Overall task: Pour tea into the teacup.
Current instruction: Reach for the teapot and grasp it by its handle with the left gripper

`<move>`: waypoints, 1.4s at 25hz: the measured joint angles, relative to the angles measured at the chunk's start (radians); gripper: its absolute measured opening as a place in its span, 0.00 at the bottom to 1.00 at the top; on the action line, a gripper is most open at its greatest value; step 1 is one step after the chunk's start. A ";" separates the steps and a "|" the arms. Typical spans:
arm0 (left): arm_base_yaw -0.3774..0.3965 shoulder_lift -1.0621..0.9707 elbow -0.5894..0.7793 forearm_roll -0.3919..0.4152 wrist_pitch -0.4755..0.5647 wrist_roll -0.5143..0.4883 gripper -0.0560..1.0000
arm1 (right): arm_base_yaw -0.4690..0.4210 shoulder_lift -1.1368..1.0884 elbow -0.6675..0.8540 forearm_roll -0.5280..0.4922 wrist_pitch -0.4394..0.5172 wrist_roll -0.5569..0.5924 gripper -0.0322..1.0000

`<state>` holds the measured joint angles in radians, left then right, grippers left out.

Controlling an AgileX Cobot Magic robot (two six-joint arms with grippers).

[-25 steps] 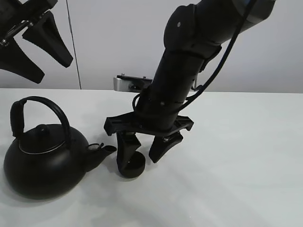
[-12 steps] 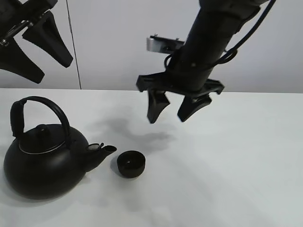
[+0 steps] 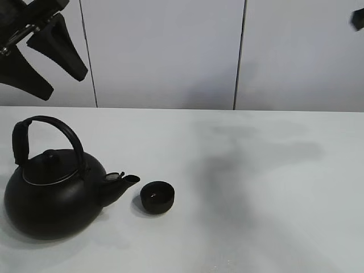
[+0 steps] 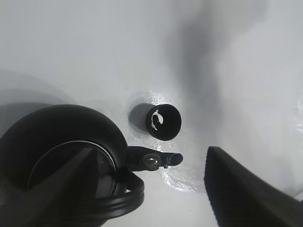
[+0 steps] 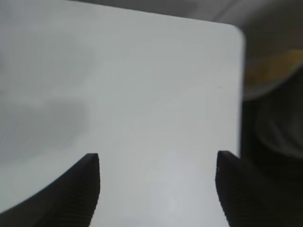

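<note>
The teacup (image 3: 157, 197), small, black and without a handle, stands on the white table just right of the kettle's spout, and nothing touches it. It also shows as the teacup (image 4: 163, 122) in the left wrist view, with a glint inside. The black kettle (image 3: 54, 187) with its arched handle sits at the left, and the left wrist view looks down on the kettle (image 4: 66, 161). My left gripper (image 3: 65, 85) hangs open high above the kettle, empty. Its wide-apart jaws frame the spout in the left wrist view. My right gripper (image 5: 157, 158) is open and empty over a table corner.
A sliver of the right arm (image 3: 358, 20) shows at the top right corner of the high view. The table's rounded corner and edge (image 5: 239, 94) lie under the right gripper, with dark floor beyond. A pale panelled wall (image 3: 170, 51) stands behind the table.
The right gripper has risen from around the teacup and swung up and right, almost out of the high view. The teacup stays beside the spout. The left gripper has not moved.
</note>
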<state>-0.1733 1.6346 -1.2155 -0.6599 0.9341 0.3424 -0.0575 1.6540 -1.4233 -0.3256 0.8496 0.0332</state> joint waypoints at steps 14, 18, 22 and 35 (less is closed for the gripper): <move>0.000 0.000 0.000 0.000 0.000 0.000 0.50 | -0.313 -0.752 0.005 0.175 0.096 -0.065 0.49; 0.000 0.000 0.000 0.000 0.000 0.000 0.50 | -0.313 -0.968 0.041 0.339 0.144 -0.201 0.49; 0.000 0.000 0.000 0.000 0.000 0.000 0.50 | -0.313 -1.135 0.168 0.461 0.236 -0.285 0.49; 0.000 0.000 0.000 0.000 0.000 0.000 0.50 | -0.122 -1.308 0.808 0.487 0.192 -0.213 0.49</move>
<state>-0.1733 1.6346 -1.2155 -0.6599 0.9341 0.3424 -0.1790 0.3457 -0.6155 0.1617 1.0412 -0.1793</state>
